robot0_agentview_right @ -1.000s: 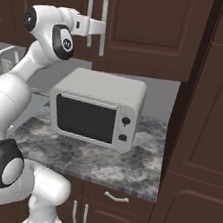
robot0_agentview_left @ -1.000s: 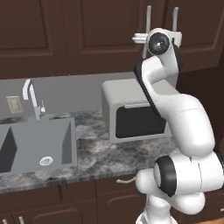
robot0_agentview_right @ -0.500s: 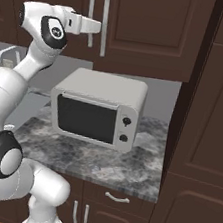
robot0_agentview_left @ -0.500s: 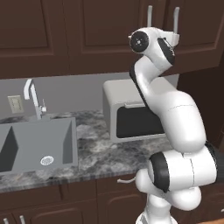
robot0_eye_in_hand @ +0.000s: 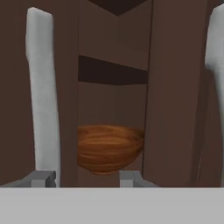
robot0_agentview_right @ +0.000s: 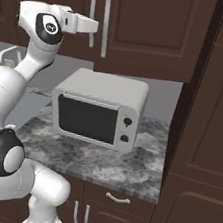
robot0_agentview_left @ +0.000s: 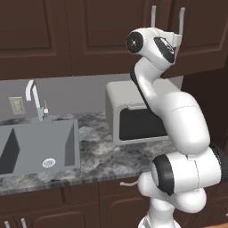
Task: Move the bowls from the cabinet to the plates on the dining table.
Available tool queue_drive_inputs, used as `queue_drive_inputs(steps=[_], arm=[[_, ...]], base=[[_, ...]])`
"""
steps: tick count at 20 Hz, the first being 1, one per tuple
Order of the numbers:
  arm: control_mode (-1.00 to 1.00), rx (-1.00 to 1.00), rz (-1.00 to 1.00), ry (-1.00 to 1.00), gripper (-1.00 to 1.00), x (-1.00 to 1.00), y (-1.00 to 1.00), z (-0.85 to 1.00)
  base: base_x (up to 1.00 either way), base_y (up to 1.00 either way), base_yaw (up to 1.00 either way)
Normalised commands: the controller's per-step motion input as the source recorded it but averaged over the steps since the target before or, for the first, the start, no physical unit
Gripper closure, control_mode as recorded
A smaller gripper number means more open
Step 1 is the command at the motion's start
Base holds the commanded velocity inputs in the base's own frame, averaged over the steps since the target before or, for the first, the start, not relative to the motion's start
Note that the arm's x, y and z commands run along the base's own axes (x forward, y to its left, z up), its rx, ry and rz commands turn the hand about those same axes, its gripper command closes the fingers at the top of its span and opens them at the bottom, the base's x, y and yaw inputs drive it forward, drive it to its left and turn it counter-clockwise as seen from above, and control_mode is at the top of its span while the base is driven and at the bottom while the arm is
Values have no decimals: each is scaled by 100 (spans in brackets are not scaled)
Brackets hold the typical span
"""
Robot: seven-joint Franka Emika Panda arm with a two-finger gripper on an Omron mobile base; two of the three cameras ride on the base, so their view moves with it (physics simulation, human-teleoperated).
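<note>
One reddish-brown bowl (robot0_eye_in_hand: pixel 109 148) sits on a shelf inside the dark wooden cabinet (robot0_agentview_right: pixel 146 28), seen through a gap between its doors. My gripper (robot0_eye_in_hand: pixel 87 178) is raised in front of those doors, between the two long silver handles, with its left fingertip (robot0_eye_in_hand: pixel 43 178) at the foot of the left handle (robot0_eye_in_hand: pixel 41 87). The right handle (robot0_eye_in_hand: pixel 216 65) stands farther off. The fingertips are apart with nothing held between them. From the right base view the gripper (robot0_agentview_right: pixel 96 27) reaches to the left handle. The plates and the dining table are out of view.
A white microwave (robot0_agentview_right: pixel 98 114) stands on the marble counter (robot0_agentview_right: pixel 100 167) directly below the cabinet. A sink (robot0_agentview_left: pixel 35 147) with a faucet (robot0_agentview_left: pixel 35 98) lies to the left. A tall dark cabinet (robot0_agentview_right: pixel 213 123) walls off the right side.
The upper arm has swung and straightened up while the hand has stayed at the cabinet handles, edging slightly to the left.
</note>
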Motion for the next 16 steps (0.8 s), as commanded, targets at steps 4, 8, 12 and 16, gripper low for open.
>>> queue_drive_inputs(steps=[4, 8, 12, 16], arm=[[-100, 6, 0, 0, -100, -82, -100, 43], [-100, 6, 0, -3, -100, -97, -100, 32], [-100, 6, 0, -4, -100, -97, -100, 29], [-100, 6, 0, -4, -100, -93, -100, 25]], base=[[0, 0, 0], [0, 0, 0], [0, 0, 0], [0, 0, 0]])
